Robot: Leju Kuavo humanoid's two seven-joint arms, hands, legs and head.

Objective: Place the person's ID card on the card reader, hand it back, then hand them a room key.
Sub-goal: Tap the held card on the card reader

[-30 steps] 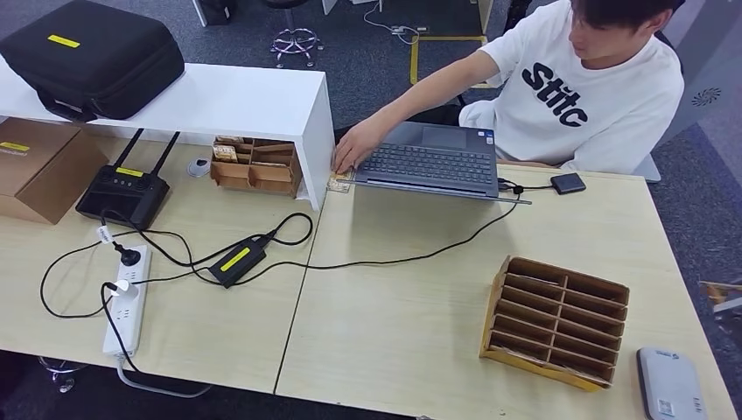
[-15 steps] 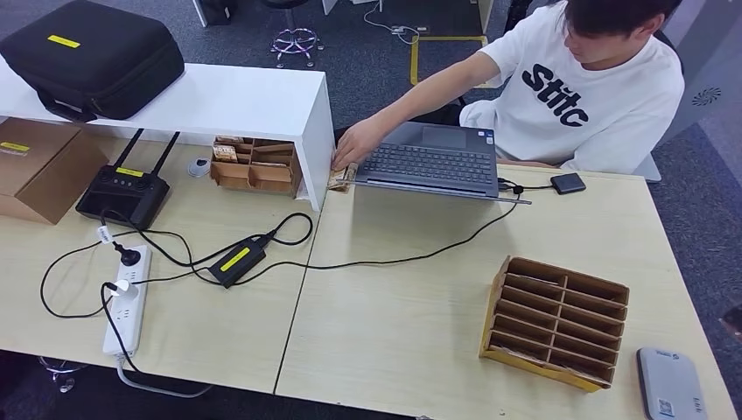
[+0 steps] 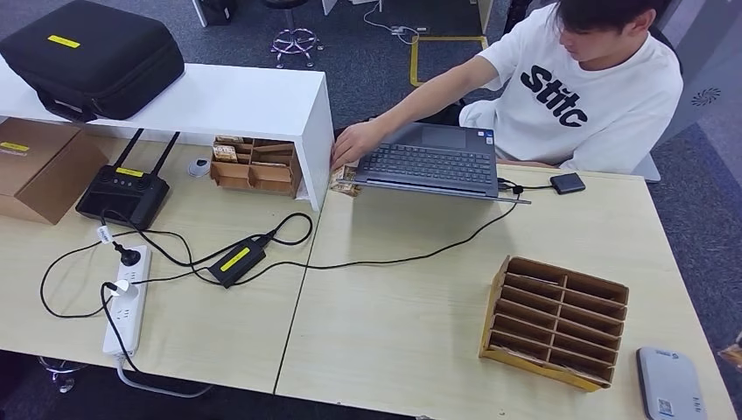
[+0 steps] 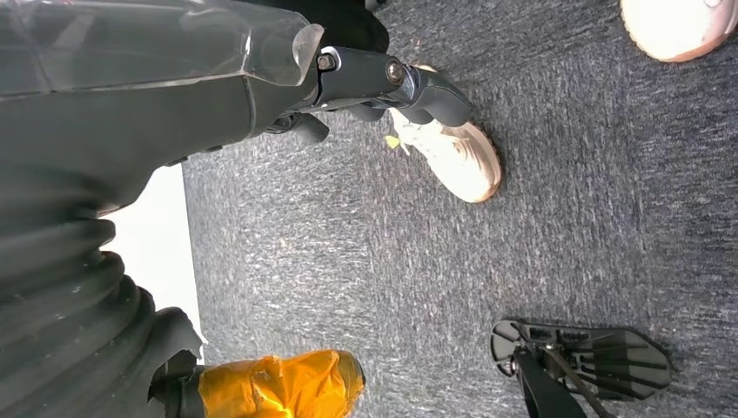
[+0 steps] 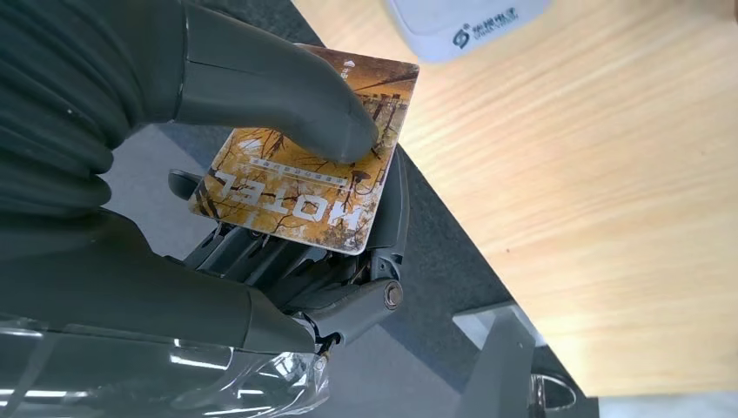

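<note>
A slotted cardboard rack (image 3: 555, 320) is set near the table's (image 3: 411, 297) right side, and thin cards are seen in some of its slots. A second cardboard box (image 3: 255, 164) is tucked under the white shelf (image 3: 210, 101) at the far left, with small items in it that cannot be made out. The reader (image 3: 670, 384) is laid at the near right corner, partly cut off by the frame. A patterned card (image 5: 305, 178) marked HOTEL is pinched between the thumb and fingers of the right hand (image 5: 287, 218), just off the table edge beside the reader. The left hand (image 4: 365, 83) is hung over the carpet with nothing grasped; how far its fingers are curled cannot be told. Cards (image 3: 343, 180) are held by the person's hand (image 3: 354, 143) at the far side, beside the laptop (image 3: 429, 159), mostly hidden.
</note>
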